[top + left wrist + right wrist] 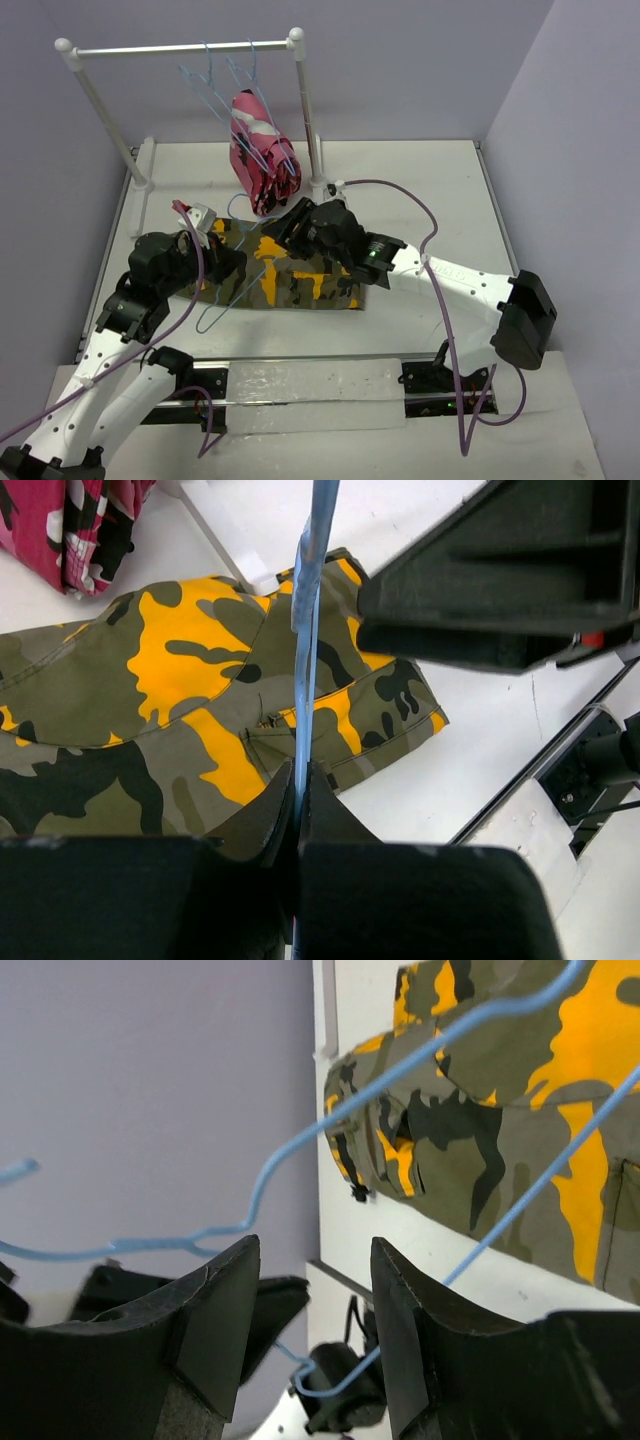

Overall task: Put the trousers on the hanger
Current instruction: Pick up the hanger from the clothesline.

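The camouflage trousers (pixel 305 280) lie flat on the white table, between the two arms. My left gripper (pixel 240 268) is shut on the thin light-blue wire hanger (pixel 228 305), which lies slanted over the left part of the trousers. The left wrist view shows the fingers (pixel 265 815) pinched on the wire (pixel 308 650) above the trousers (pixel 150 710). My right gripper (pixel 283 228) is open and empty high above the trousers. In the right wrist view (pixel 315 1260) the hanger wire (pixel 400 1080) crosses in front of the trousers (pixel 520 1130), beyond the fingertips.
A white rail stand (pixel 180 48) stands at the back with spare blue hangers (pixel 215 80) and a pink camouflage garment (pixel 262 155) hanging just behind my right gripper, also in the left wrist view (pixel 90 520). Grey walls enclose the table.
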`<action>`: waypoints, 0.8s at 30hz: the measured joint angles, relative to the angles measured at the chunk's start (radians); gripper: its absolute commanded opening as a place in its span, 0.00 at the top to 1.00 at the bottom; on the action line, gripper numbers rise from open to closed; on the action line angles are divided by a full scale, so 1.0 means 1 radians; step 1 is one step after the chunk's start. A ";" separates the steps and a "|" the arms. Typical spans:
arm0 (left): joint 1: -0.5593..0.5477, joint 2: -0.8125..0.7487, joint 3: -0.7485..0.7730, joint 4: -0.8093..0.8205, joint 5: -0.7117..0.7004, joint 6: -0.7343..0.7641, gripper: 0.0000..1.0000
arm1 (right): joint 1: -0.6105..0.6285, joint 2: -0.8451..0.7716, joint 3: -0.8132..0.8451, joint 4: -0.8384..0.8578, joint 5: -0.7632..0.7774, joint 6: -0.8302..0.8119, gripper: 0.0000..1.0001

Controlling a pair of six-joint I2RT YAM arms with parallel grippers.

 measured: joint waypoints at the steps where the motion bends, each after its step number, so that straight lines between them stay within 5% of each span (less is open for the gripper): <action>1: 0.000 0.000 -0.004 0.000 0.000 0.000 1.00 | -0.008 0.000 -0.005 0.008 0.000 0.009 0.44; 24: 0.000 0.009 -0.032 0.007 -0.015 0.004 1.00 | -0.051 0.170 0.046 0.134 0.003 0.078 0.44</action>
